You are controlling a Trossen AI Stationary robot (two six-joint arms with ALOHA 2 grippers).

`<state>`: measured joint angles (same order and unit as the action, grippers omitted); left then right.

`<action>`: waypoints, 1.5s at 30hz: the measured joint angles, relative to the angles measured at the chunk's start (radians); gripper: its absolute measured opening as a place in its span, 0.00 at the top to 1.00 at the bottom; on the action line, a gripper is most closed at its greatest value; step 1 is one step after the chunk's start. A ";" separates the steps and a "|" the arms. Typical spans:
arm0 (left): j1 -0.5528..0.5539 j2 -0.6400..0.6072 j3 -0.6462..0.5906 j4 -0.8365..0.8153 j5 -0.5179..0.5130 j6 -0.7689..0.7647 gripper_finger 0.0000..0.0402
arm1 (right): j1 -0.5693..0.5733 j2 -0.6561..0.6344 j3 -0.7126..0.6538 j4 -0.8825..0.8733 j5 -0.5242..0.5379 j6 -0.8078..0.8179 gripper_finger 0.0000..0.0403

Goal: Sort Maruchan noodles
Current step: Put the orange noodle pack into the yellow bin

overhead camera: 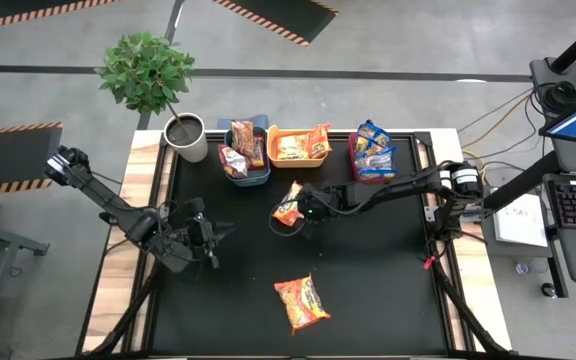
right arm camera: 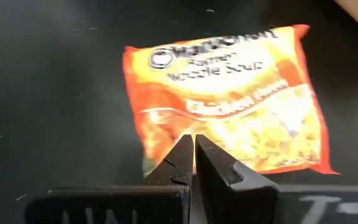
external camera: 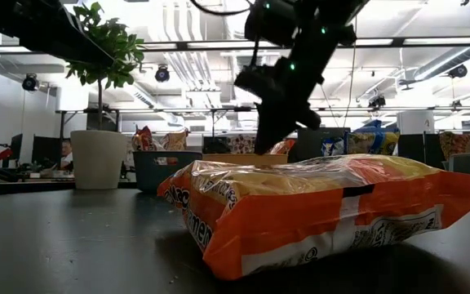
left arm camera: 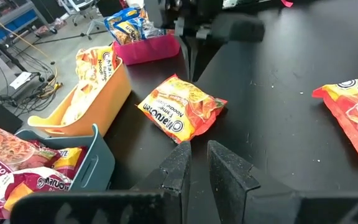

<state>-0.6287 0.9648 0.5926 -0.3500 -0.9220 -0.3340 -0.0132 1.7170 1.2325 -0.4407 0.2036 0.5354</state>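
Overhead, a black mat (overhead camera: 368, 290) covers the table. Along its far edge stand three bins: a blue bin (overhead camera: 244, 152) holding dark red packets (overhead camera: 242, 137), a yellow bin (overhead camera: 298, 146) holding orange packets (overhead camera: 303, 148), and a red bin (overhead camera: 373, 158) holding blue packets (overhead camera: 373, 146). A potted plant (overhead camera: 184, 135) stands at the far left corner.

Near the mat's centre, just in front of the yellow bin, lies an orange packet (overhead camera: 288, 205). The right gripper (overhead camera: 305, 212) is over it, its fingers (right arm camera: 211, 163) pressed nearly together with only a thin slit between them; they do not pinch the packet.

A second orange packet (overhead camera: 302, 302) lies flat near the front edge, well apart from both arms.

The left gripper (overhead camera: 206, 243) waits over the mat's left side, its fingers (left arm camera: 177, 172) a little apart and holding nothing.
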 joint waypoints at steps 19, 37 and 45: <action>0.010 0.001 0.000 0.015 0.000 0.001 0.91 | 0.016 0.114 -0.078 0.337 -0.037 0.066 0.98; 0.147 0.280 0.000 0.346 0.083 0.021 0.91 | -0.030 -0.088 -0.159 0.178 0.202 -0.109 0.98; 0.341 0.459 0.000 0.524 0.326 0.091 0.91 | -0.125 -0.060 -0.282 0.295 0.214 -0.110 0.98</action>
<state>-0.2881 1.4240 0.5922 0.1742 -0.5965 -0.2433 -0.1382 1.6569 0.9508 -0.1452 0.4173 0.4259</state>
